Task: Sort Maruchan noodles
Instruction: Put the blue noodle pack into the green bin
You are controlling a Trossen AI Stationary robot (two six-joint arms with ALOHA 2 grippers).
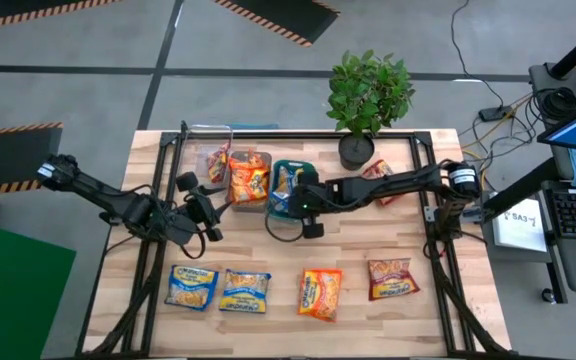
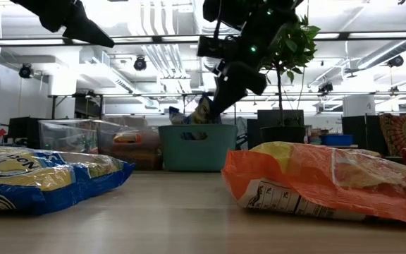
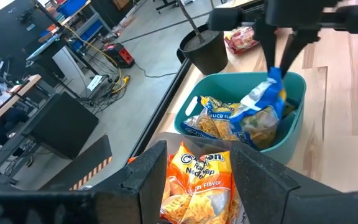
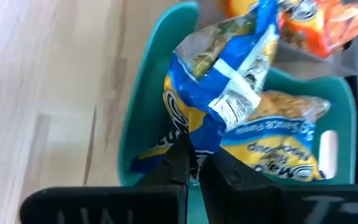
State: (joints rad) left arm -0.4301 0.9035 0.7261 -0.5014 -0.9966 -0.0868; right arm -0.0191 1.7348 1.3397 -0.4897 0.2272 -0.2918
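Pinching the edge of a blue-and-yellow packet (image 4: 219, 102), the right gripper (image 4: 194, 165) hangs over the teal bin (image 3: 294, 121) with its fingers closed tight on the wrapper. The packet stands half upright in the bin, leaning on another blue-and-yellow packet (image 3: 219, 118) already lying there. Since only a thin fold of plastic sits between the fingers, the likely trouble is a slip: the crinkly wrapper could slide free, or a lift could drag the lower packet up and over the rim. Just as likely, a release here would leave the packet propped on end rather than flat.

The left gripper (image 1: 200, 208) waits beside the grey bin (image 1: 264, 160), which holds an orange packet (image 3: 197, 183); its fingers stand partly apart and hold nothing. Four more packets lie in a row along the near side of the table (image 1: 278, 245), and a red packet (image 1: 380, 180) rests by the potted plant (image 1: 366, 95).
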